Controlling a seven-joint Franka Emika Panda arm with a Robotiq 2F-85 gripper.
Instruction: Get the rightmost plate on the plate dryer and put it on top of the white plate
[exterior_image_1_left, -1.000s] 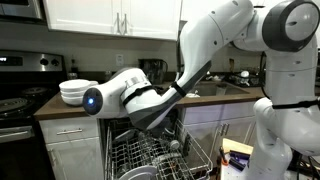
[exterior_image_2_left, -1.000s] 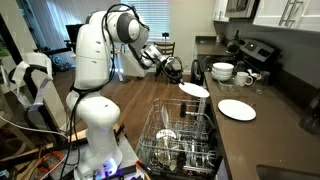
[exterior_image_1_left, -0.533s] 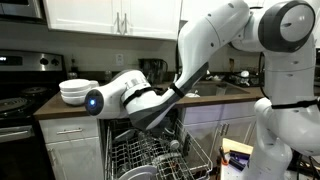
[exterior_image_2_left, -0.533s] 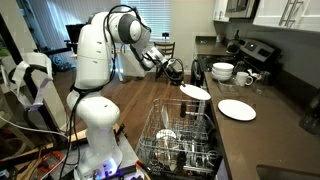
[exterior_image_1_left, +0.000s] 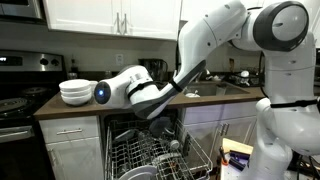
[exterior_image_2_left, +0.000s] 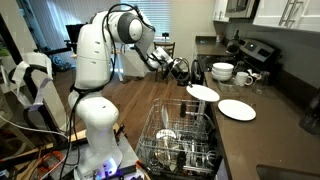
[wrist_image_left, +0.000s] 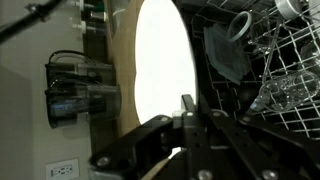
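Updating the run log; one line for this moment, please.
gripper shut on held plate | held plate clear of plate dryer | white plate bare on counter | placement not yet done

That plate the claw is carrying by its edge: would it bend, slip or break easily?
The carried plate looks rigid, so it probably won't bend. The claw pinches only its rim, and the face looks smooth, so it could swivel or slip. Held in mid-air near the white plate, it might chip if dropped.

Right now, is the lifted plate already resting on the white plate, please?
No, the lifted plate hangs in the air, clear of the white plate lying on the counter.
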